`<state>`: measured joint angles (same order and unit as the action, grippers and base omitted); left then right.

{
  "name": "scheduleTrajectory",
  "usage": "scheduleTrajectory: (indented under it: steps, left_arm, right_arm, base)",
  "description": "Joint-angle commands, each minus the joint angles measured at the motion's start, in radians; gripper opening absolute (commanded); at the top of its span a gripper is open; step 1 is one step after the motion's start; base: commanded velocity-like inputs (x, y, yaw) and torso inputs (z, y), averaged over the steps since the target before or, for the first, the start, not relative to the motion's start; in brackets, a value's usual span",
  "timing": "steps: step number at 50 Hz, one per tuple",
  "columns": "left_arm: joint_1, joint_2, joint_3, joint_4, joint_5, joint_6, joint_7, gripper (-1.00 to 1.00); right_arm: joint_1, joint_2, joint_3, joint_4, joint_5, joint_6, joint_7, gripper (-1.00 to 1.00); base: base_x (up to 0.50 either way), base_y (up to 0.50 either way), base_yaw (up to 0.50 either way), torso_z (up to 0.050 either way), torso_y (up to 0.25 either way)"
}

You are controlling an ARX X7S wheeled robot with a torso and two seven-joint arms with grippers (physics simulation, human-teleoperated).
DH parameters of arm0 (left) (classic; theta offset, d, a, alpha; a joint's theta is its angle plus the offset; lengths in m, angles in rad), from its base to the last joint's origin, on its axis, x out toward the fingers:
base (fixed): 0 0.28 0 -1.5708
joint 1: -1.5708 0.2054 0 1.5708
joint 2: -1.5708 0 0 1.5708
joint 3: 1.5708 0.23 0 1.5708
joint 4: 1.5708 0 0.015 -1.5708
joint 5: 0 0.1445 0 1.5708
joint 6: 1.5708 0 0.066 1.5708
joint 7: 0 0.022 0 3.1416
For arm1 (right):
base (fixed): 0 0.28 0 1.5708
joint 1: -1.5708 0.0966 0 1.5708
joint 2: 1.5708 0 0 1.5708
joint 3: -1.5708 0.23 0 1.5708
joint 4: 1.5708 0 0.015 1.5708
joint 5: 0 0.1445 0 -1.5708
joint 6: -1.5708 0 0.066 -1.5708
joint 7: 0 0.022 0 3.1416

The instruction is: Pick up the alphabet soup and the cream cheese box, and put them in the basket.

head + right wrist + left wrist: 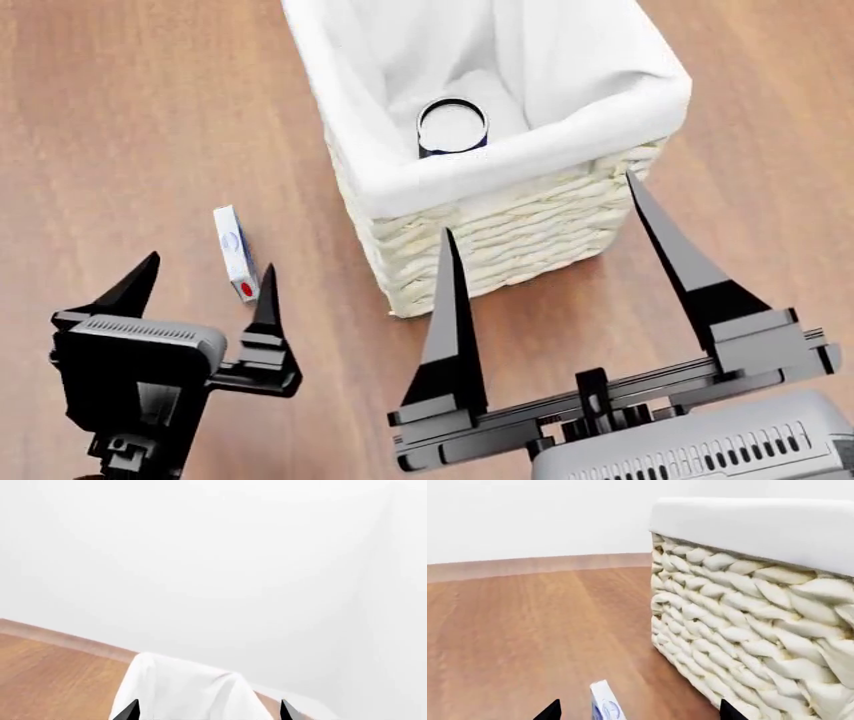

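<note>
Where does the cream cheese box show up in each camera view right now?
Head view: the cream cheese box lies on the floor left of the basket, just ahead of the left tool.
Left wrist view: only its end shows, at the bottom edge between the fingertips.
Right wrist view: not in it.
Shared landmark: the basket's white liner, seen in all three views.

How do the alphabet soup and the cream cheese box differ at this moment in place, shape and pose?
Place: the alphabet soup sits inside the basket; the cream cheese box lies outside it on the wooden floor, just ahead of the open left gripper.
Shape: the soup is a round can, the box thin and flat.
Pose: the can stands upright, pale top showing; the box rests on a narrow edge.
Shared: neither is gripped.
</note>
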<state>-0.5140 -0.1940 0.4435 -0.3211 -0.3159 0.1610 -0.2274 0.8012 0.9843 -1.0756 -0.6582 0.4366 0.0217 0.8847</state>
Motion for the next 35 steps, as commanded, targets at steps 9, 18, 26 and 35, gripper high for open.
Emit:
scheduleTrajectory:
  steps: [9, 18, 26, 35]
  left_arm:
    - [-0.092, 0.054, -0.004, -0.214, -0.005, 0.037, 0.013, 1.00]
    - [-0.156, 0.079, -0.006, -0.331, 0.003, 0.080, 0.022, 1.00]
    - [-0.181, 0.092, -0.005, -0.407, 0.006, 0.110, 0.026, 1.00]
    - [-0.208, 0.107, -0.004, -0.499, 0.008, 0.152, 0.033, 1.00]
  right_arm:
    - [-0.022, 0.014, 0.001, -0.015, 0.003, -0.006, 0.013, 1.00]
    - [-0.031, 0.019, 0.005, -0.006, 0.004, -0.019, 0.015, 1.00]
    - [-0.036, 0.021, 0.005, -0.006, 0.003, -0.020, 0.018, 1.00]
    - [-0.040, 0.020, 0.005, -0.008, 0.002, -0.017, 0.018, 1.00]
  base:
    - [0.00, 0.00, 0.00, 0.000, 0.000]
    - [0.00, 0.00, 0.00, 0.000, 0.000]
    - [0.00, 0.00, 0.00, 0.000, 0.000]
    - [0.00, 0.00, 0.00, 0.000, 0.000]
